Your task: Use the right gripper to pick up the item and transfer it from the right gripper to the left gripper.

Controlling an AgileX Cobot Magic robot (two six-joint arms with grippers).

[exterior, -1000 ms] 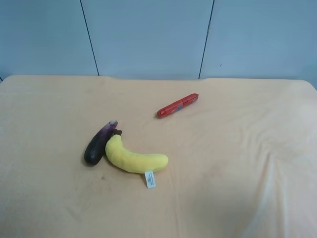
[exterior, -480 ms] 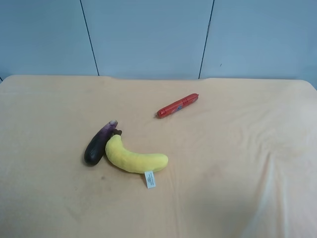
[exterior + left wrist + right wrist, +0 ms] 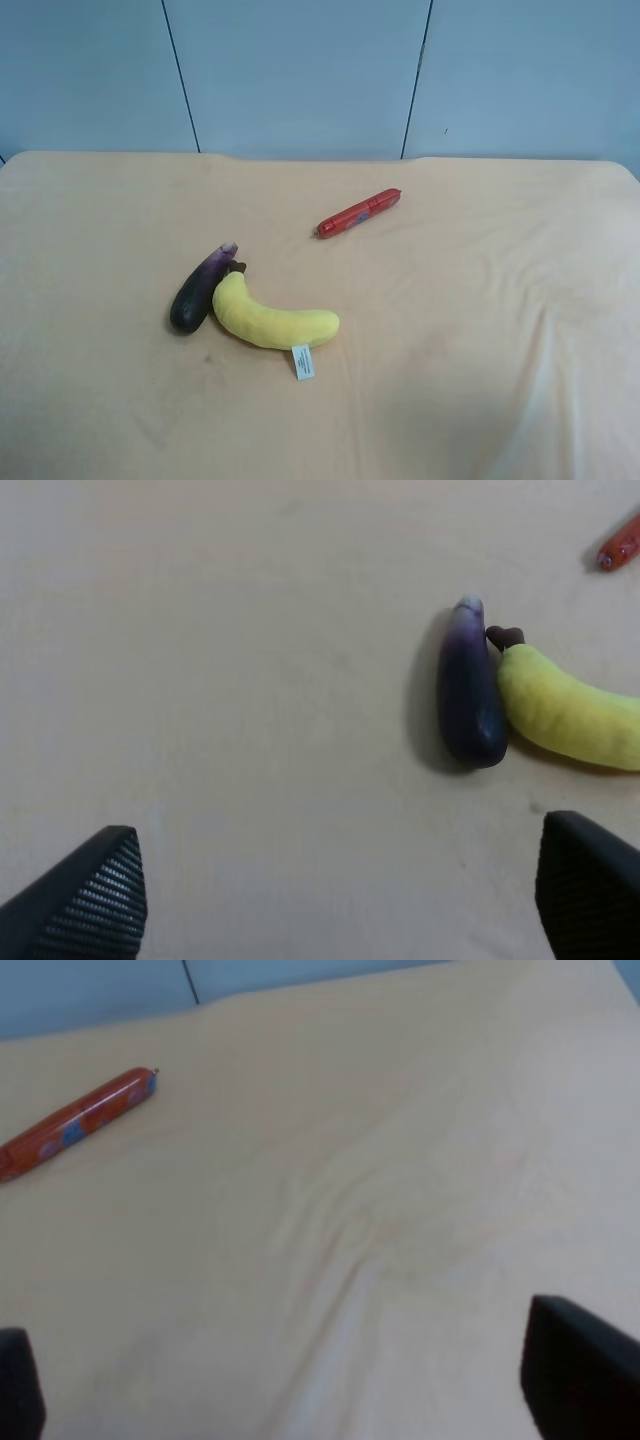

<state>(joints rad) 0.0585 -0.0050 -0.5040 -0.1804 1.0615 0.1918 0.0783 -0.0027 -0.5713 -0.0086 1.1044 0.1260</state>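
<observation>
A: Count on the desk (image 3: 480, 300)?

B: Three items. One red sausage (image 3: 359, 213), one purple eggplant (image 3: 199, 290), one yellow banana (image 3: 268, 318). Banana has one white tag (image 3: 303, 362).

A: Where is the sausage?

B: Lying flat, toward the far edge of the desk, a bit past centre, well apart from the other two. Nothing touching it. Right wrist view has it too, alone on bare cloth.

A: Eggplant and banana?

B: Touching, side by side near the middle, closer to the near edge. Banana's brown stem sits against the eggplant's pale tip.

A: Claws?

B: Neither arm shows in the high view. Right claw (image 3: 300, 1400): two dark fingertips (image 3: 585, 1375) spread wide, nothing between, sausage far off. Left claw (image 3: 340, 905): two ribbed fingertips (image 3: 85, 900) also wide apart, holding nothing, eggplant and banana near.
</observation>
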